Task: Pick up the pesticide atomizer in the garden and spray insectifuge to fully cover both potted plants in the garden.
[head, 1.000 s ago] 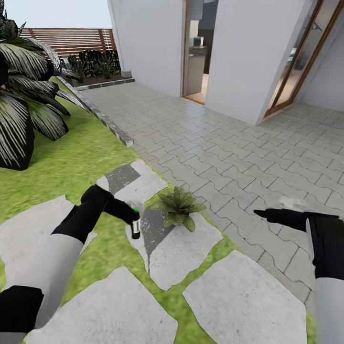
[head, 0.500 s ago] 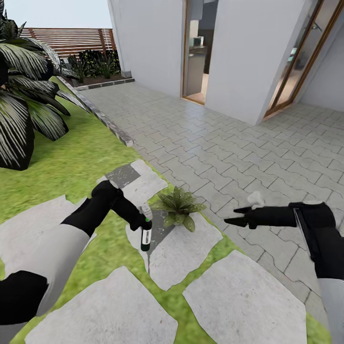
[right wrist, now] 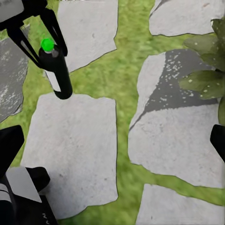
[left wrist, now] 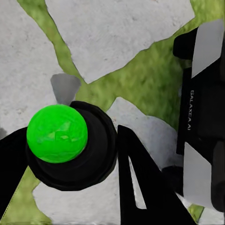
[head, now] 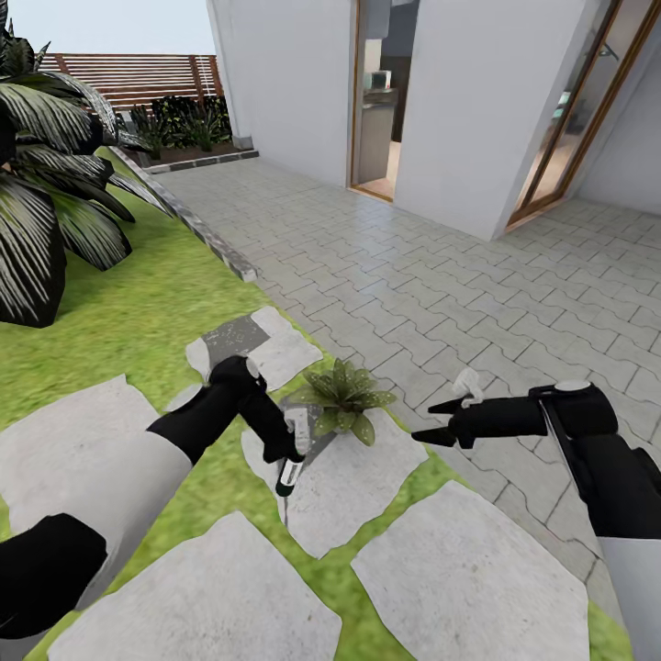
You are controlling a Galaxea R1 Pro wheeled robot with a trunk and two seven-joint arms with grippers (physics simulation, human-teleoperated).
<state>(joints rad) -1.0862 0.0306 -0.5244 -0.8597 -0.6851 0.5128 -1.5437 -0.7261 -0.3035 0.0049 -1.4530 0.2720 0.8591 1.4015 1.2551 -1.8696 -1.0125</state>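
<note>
Left gripper [head: 286, 450]: black fingers [left wrist: 140, 187] closed on the upper end of the slim dark green pesticide atomizer bottle with white label [head: 288, 471]; a bright green cap [left wrist: 57, 133] sits on top between the fingers in the left wrist view. The bottle hangs roughly upright over a grey irregular stepping stone [head: 353, 491]; whether its base touches the stone cannot be told from the head view. In the right wrist view the bottle [right wrist: 57, 72] reads as tilted, held at its top.

Right gripper [head: 436, 425]: black fingers [head: 441, 437] wide open, nothing between them. Gripper points toward the plant, above the paving edge, well apart from the bottle.

One small rosette of broad pointed light-green leaves [head: 344, 397] in view, just beside the bottle, rooted between stone and grass.

Surface: green lawn [head: 138, 312] with at least five grey stepping stones in the head view; grey interlocking paving [head: 441, 303] to the right, bordered by a stone kerb [head: 197, 225].

Surroundings: white house wall [head: 294, 87], one open doorway [head: 381, 96], one glazed door [head: 574, 119], brown slatted wooden fence [head: 138, 78], dark bushes [head: 184, 121], one large dark-fronded palm [head: 46, 184].
</note>
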